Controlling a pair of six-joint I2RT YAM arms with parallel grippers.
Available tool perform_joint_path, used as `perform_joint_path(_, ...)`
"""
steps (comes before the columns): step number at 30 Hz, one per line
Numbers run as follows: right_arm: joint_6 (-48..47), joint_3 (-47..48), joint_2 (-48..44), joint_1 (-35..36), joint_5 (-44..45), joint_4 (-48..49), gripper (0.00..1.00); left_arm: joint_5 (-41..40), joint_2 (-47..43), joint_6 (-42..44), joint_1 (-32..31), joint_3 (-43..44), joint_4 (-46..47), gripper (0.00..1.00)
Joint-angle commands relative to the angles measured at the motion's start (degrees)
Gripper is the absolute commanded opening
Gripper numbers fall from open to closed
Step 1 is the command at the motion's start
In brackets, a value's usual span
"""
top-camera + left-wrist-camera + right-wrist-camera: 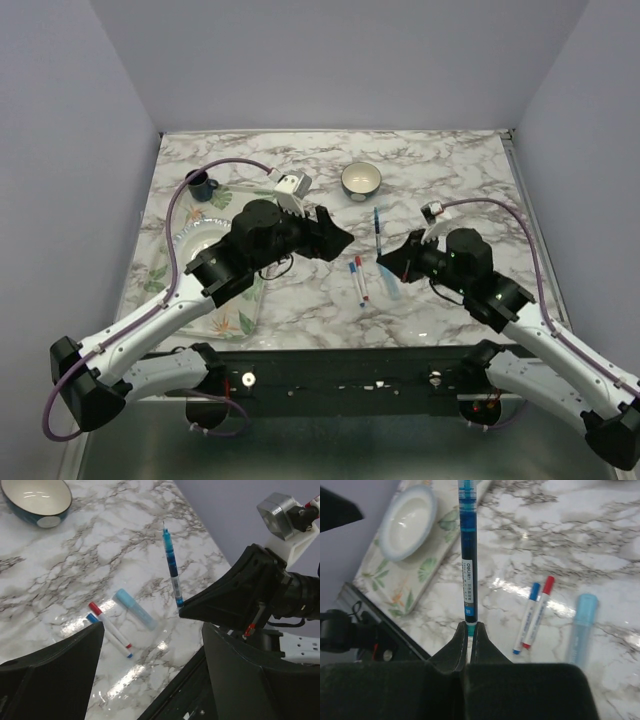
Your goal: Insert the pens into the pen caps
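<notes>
My right gripper (pixel 469 628) is shut on the end of a dark blue pen (pixel 468 555), which sticks out ahead of the fingers above the marble. In the top view that pen (pixel 377 230) points away from the right gripper (pixel 386 262). Two white pens, one red-ended (pixel 539 611) and one blue-ended (pixel 527 616), lie side by side on the table. A pale blue marker (pixel 580 627) lies beside them. My left gripper (pixel 340 238) hovers open just left of the held pen, its jaws wide and empty (pixel 152 645). Separate pen caps are out of view.
A dark-rimmed bowl (pixel 361 180) stands at the back centre and a dark mug (pixel 200 185) at the back left. A floral tray (pixel 415 575) with a white dish (pixel 407 522) lies on the left under the left arm. Grey walls enclose the table.
</notes>
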Motion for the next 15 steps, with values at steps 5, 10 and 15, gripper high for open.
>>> perform_joint_path(5, 7.5, -6.8, -11.5, 5.3, -12.2, 14.1, 0.01, 14.8, 6.0, -3.3, 0.4, 2.1, 15.6, 0.78)
perform_joint_path(10, 8.4, -7.1, -14.0, 5.7, -13.6, 14.3, 0.01, 17.8, 9.7, -4.2, 0.4, 4.4, 16.9, 0.71)
perform_joint_path(15, 9.1, -7.7, -14.7, 5.8, -14.7, 14.6, 0.01, 19.7, 11.7, -5.3, 0.4, 5.5, 17.3, 0.59)
